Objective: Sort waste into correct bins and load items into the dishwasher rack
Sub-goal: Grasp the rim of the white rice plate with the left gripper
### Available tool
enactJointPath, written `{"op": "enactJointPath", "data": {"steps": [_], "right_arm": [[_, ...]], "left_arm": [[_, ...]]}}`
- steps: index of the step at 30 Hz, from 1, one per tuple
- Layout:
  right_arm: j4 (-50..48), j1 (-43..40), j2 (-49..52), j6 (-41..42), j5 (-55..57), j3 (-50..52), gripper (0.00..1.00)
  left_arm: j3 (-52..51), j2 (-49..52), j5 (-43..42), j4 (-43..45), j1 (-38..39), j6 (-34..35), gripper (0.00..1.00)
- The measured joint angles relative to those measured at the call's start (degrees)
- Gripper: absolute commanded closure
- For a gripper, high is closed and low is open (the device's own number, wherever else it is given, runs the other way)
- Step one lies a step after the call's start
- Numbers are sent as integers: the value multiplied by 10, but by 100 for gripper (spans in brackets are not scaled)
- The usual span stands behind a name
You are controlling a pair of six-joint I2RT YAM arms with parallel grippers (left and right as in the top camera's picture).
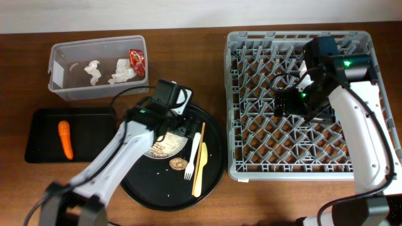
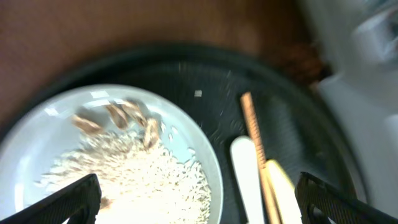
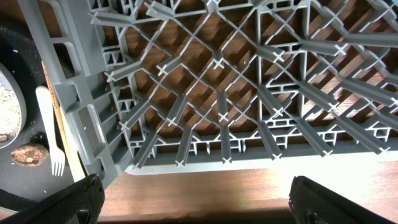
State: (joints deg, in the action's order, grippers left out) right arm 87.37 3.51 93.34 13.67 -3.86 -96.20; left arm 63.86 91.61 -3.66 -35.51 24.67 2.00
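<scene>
Two napkins and one red wrapper lie in the clear tub at 10 o'clock; one carrot lies in the black tray at 9. At 6, one round tray carries one plate of rice, one brown lump and one fork. Left gripper, spread wide, hangs over the plate; right gripper, likewise spread, over the one rack at 3.

Brown wooden table, pale strip beyond
</scene>
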Motion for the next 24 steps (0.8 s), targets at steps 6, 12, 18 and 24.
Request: {"op": "enactJointPath", "data": {"steps": [6,12,18,24], "right_arm": [[0,0,0,0,0,0,1],[0,0,0,0,0,0,1],[0,0,0,0,0,0,1],[0,0,0,0,0,0,1]], "left_arm": [[0,109,37,-2,46,-9,39],[0,132,47,-2,60,-9,82],[0,132,47,-9,60,-9,87],[-6,132,47,-11,61,-7,90]]}}
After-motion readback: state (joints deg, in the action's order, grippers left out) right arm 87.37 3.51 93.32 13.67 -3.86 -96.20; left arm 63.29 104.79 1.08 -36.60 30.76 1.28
